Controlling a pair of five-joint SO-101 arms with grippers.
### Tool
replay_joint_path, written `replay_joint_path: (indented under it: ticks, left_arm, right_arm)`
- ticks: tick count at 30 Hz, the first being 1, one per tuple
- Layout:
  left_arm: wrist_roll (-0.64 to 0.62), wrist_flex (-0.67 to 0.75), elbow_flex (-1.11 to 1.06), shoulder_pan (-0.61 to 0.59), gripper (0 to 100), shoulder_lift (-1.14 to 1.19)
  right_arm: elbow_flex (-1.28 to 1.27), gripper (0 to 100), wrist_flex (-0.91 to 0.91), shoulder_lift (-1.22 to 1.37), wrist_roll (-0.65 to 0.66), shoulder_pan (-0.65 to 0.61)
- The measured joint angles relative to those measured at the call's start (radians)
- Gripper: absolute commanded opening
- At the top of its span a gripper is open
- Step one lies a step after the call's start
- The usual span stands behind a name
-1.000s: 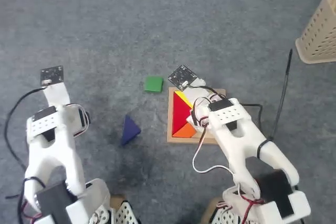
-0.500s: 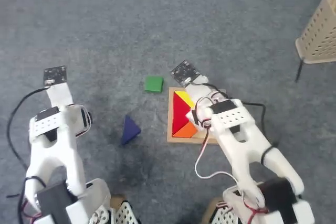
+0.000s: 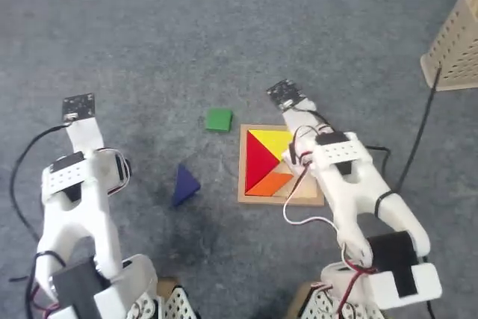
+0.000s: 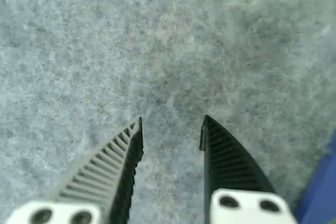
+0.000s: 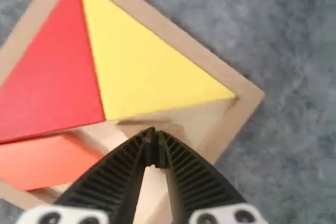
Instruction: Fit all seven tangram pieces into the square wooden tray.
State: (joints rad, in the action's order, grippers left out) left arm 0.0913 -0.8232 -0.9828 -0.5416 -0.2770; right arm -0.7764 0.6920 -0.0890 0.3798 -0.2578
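Note:
The square wooden tray point(image 3: 305, 195) lies right of centre and holds a red triangle point(image 3: 258, 160), a yellow triangle point(image 3: 275, 140) and an orange piece point(image 3: 267, 183). My right gripper point(image 5: 154, 136) is shut with nothing in it, hovering over bare tray wood point(image 5: 199, 121) just below the yellow triangle point(image 5: 142, 72) and beside the red triangle point(image 5: 50, 82). A green square point(image 3: 219, 119) and a blue triangle point(image 3: 184, 184) lie on the carpet left of the tray. My left gripper point(image 4: 170, 132) is open over bare carpet, with the blue triangle point(image 4: 320, 198) at the frame's edge.
Grey carpet covers the whole table. A perforated beige basket point(image 3: 455, 39) stands at the far right edge. A black cable point(image 3: 418, 136) runs down beside the right arm. The left arm point(image 3: 75, 184) stands at the left.
My right arm has swung to the right, away from the tray's left half, uncovering the yellow triangle. The left arm has kept still.

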Motion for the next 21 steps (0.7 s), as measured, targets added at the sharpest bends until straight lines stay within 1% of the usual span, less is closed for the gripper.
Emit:
replay_joint_path:
  ticks: [6, 12, 18, 21]
  left_arm:
    - [0.000, 0.003, 0.000, 0.000, 17, 0.000]
    - [0.000, 0.003, 0.000, 0.000, 17, 0.000]
    - [0.000, 0.003, 0.000, 0.000, 17, 0.000]
    - [0.000, 0.003, 0.000, 0.000, 17, 0.000]
  right_arm:
    - [-0.012, 0.6, 0.029, -0.018, -0.002, 0.021]
    - [-0.146, 0.6, 0.041, -0.155, -0.002, 0.052]
    - [-0.288, 0.6, 0.048, -0.311, -0.002, 0.051]
    - [-0.311, 0.6, 0.058, -0.373, 0.002, 0.049]
